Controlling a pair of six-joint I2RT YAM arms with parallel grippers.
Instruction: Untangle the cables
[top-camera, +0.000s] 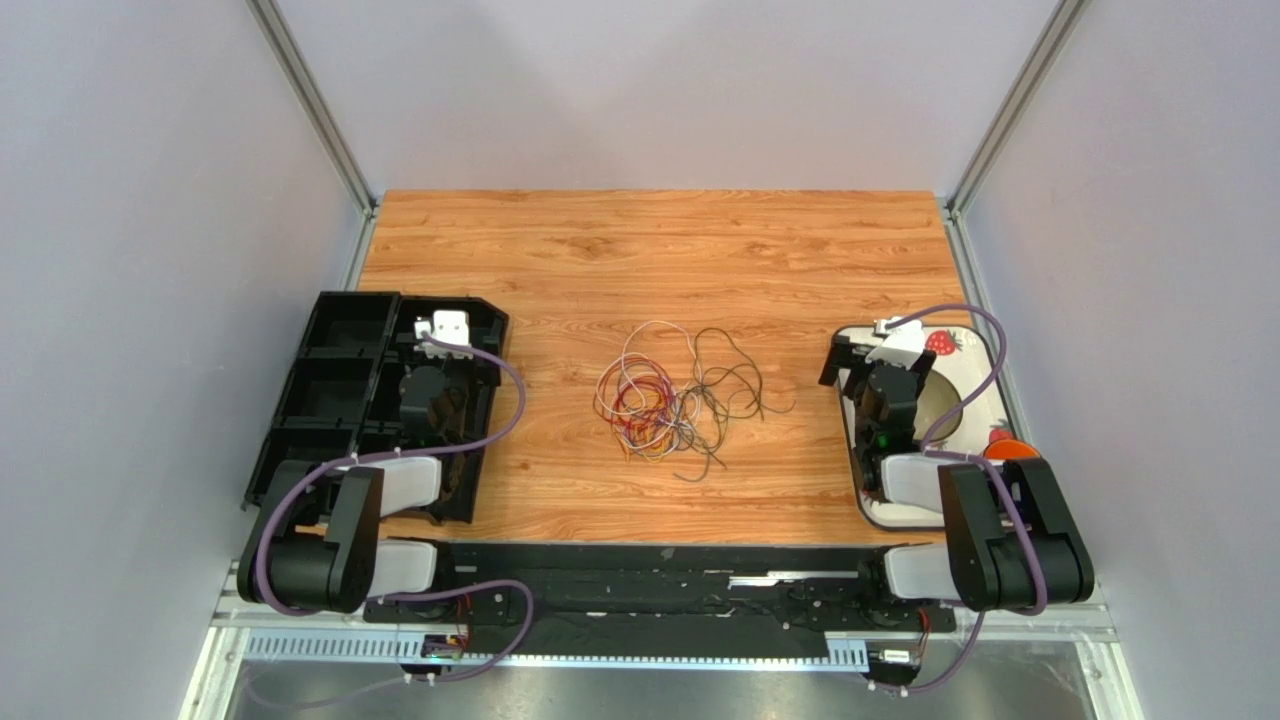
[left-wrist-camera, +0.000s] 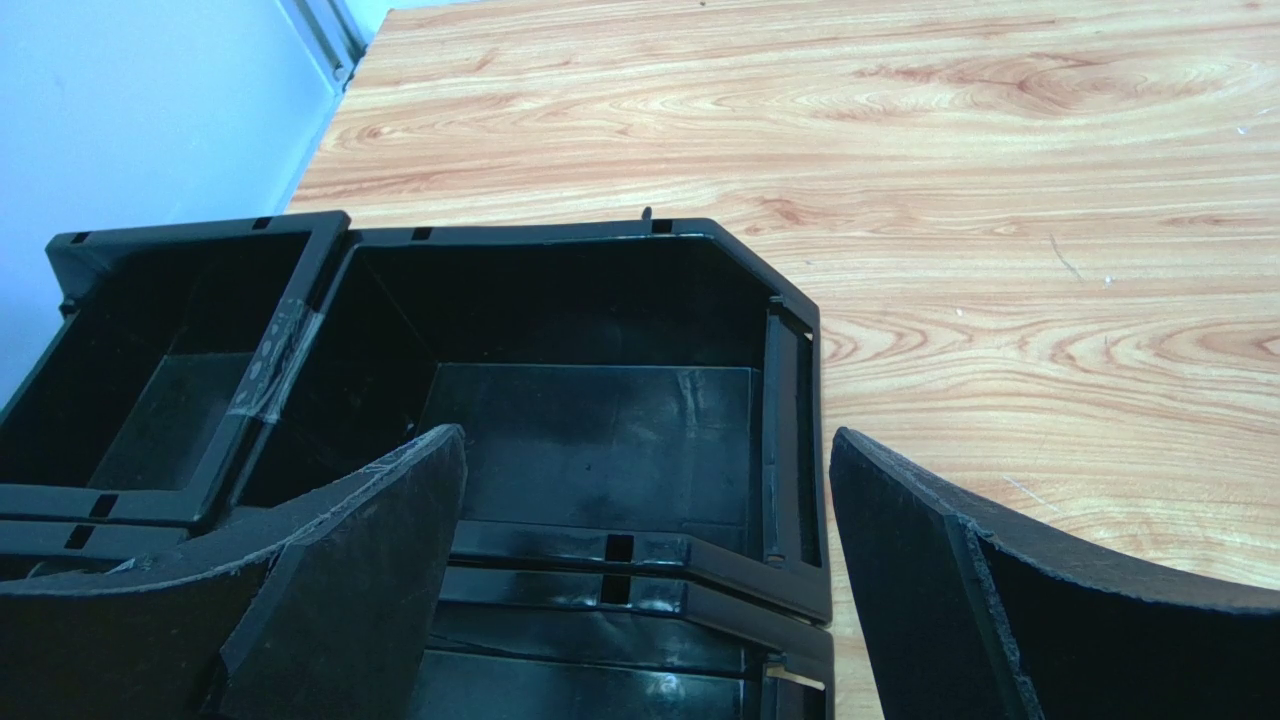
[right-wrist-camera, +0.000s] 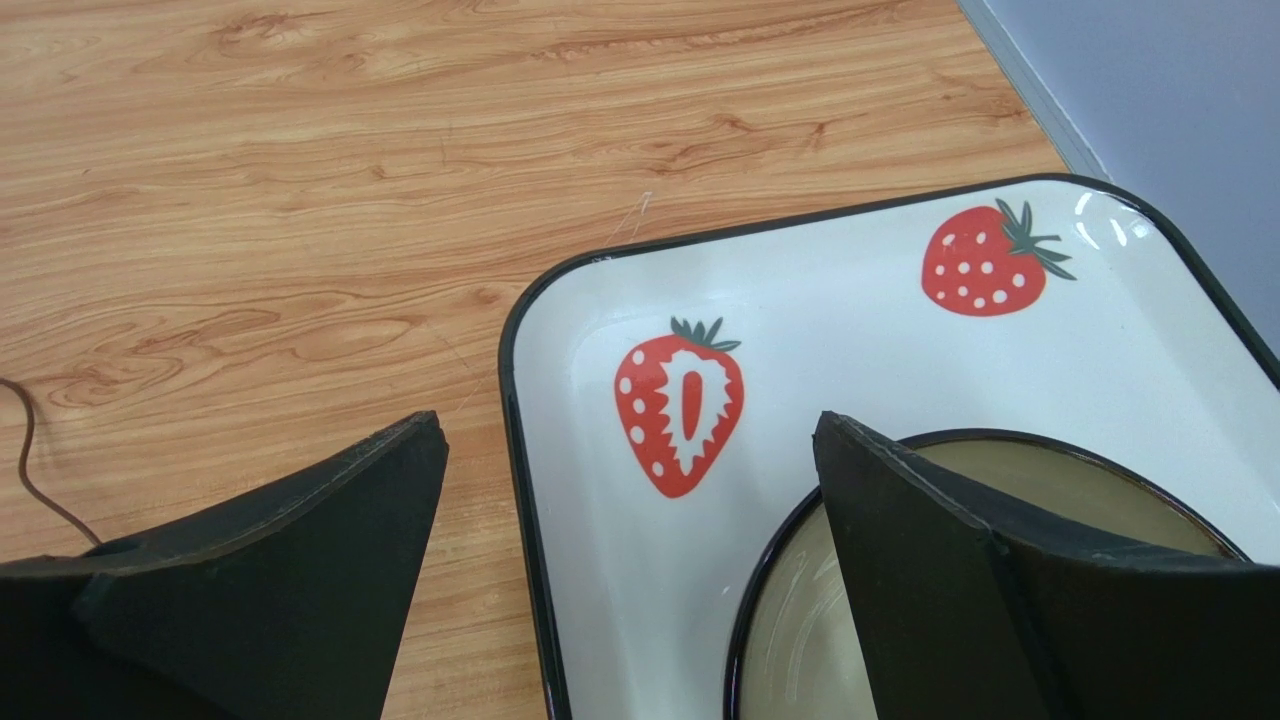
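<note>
the cables (top-camera: 670, 398): hair-thin loops, red, yellow, white, purple, dark grey, tangled in one loose bunch mid-surface (top-camera: 601, 270).

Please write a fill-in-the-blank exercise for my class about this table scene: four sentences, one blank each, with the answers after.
1. The tangled cables lie on a table whose top is ____.
2. The compartment bin beneath the left claw is coloured ____.
3. The white tray partly beneath the right claw is printed with red ____.
4. Both claws are ____ and hold nothing.
Answers: wooden; black; strawberries; open.
</note>
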